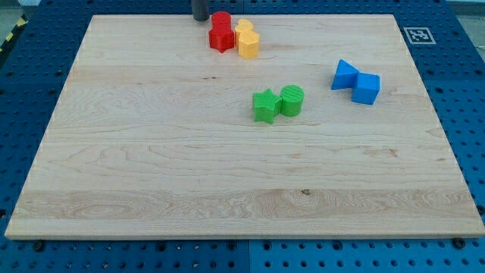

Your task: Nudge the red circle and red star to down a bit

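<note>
The red circle (220, 20) and the red star (220, 39) stand together near the top edge of the wooden board (151, 152), the circle directly above the star in the view, the two touching or nearly so. Two yellow blocks adjoin them on the view's right: a yellow block (244, 29) of unclear shape beside the red circle, and a yellow hexagon-like block (248, 45) just below it, beside the red star.

Handling, as judged: both red blocks appear small, rigid and light, probably plastic, and should slide readily on the smooth wood. No grasp is possible. Contact must be made by pushing on a side face. To move the pair downward, the push belongs on the top side of the red circle, centred, so that the circle drives the star ahead of it. An off-centre push is likely to rotate the star or to deflect the pair into the yellow blocks.

My tip (201, 18) stands just to the view's left of the red circle and slightly above it, near it but apparently not touching. The rod has no jaws, so there is nothing to open or close, and it holds nothing.

Relative to the red circle, the green star (264, 106) and green cylinder (292, 100) lie well below and to the right. The blue blocks (356, 82) lie further right.
</note>
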Robot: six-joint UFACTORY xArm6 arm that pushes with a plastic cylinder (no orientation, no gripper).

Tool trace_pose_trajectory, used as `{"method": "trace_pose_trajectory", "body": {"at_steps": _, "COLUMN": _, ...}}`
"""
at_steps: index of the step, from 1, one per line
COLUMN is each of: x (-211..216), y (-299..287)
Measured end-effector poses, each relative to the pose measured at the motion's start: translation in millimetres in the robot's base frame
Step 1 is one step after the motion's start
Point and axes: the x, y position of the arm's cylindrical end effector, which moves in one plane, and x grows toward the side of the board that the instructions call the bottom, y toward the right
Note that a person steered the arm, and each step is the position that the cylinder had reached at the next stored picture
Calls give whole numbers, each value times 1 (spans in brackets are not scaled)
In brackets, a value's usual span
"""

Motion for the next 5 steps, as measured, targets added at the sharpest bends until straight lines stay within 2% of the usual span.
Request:
{"method": "trace_pose_trajectory", "body": {"at_steps": 3, "x": 0, "y": 18}}
{"method": "trace_pose_trajectory", "body": {"at_steps": 5, "x": 2, "y": 53}}
